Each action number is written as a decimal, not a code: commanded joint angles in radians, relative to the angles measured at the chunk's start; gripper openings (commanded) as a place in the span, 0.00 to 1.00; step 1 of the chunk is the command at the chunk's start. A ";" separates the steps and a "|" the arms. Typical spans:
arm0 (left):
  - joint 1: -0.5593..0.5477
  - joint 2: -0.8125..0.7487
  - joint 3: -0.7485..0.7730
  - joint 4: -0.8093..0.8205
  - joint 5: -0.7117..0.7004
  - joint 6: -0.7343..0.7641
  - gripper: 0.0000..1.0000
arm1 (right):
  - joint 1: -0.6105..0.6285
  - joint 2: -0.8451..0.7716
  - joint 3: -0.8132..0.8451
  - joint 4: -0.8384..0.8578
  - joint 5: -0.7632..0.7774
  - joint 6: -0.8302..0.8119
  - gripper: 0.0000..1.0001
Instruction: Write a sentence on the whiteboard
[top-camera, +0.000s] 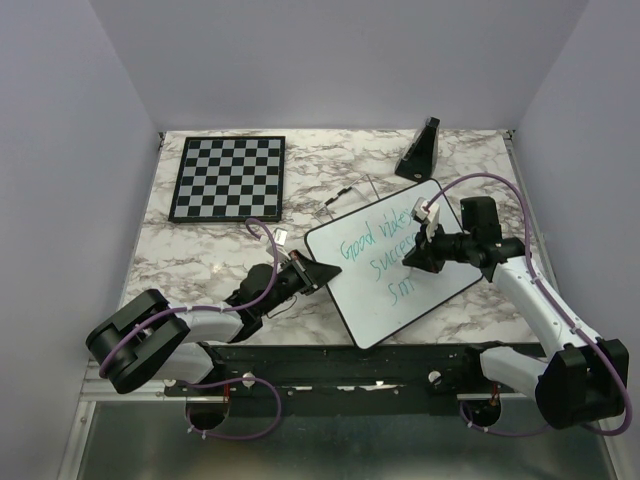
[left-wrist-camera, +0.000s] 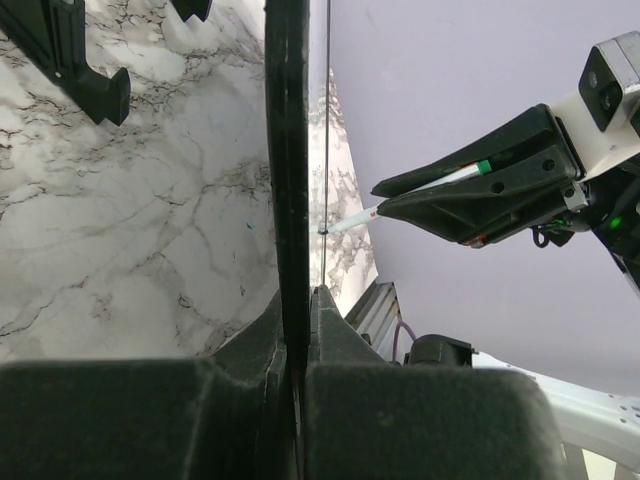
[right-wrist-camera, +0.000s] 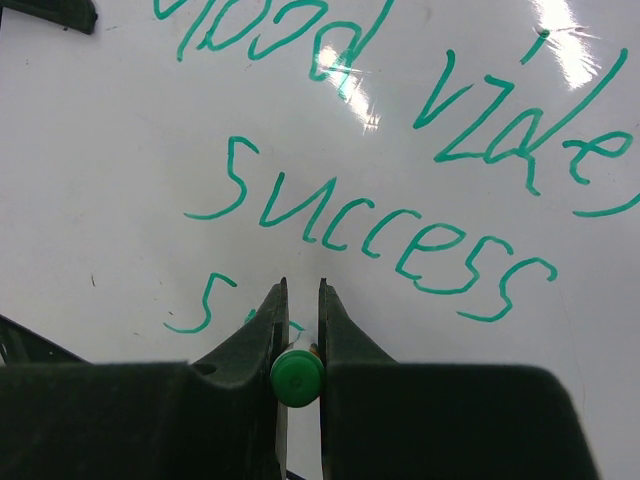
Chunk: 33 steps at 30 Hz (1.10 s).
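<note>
The whiteboard (top-camera: 400, 265) lies tilted on the marble table. Its green sentence (top-camera: 385, 255) reads "Good vibes", "Success" and a started third line; in the right wrist view (right-wrist-camera: 380, 240) I read "Good", "vibes", "Success" and "S". My left gripper (top-camera: 318, 274) is shut on the whiteboard's left edge, seen as a black rim (left-wrist-camera: 288, 180) between the fingers. My right gripper (top-camera: 418, 255) is shut on a green marker (right-wrist-camera: 297, 379), tip down on the board at the third line. The marker also shows in the left wrist view (left-wrist-camera: 420, 192).
A black-and-white chessboard (top-camera: 228, 177) lies at the back left. A black stand (top-camera: 420, 150) sits at the back right. A small clip-like piece (top-camera: 282, 236) lies behind the whiteboard. Purple cables loop from both arms.
</note>
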 joint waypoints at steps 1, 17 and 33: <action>-0.004 -0.024 0.004 0.104 -0.003 0.029 0.00 | -0.006 0.003 -0.006 -0.071 0.014 -0.047 0.01; -0.004 -0.023 0.000 0.107 0.003 0.033 0.00 | -0.090 -0.131 0.029 -0.054 -0.088 -0.005 0.00; -0.002 -0.007 -0.002 0.121 0.021 0.039 0.00 | -0.213 -0.132 -0.044 -0.009 -0.255 -0.126 0.01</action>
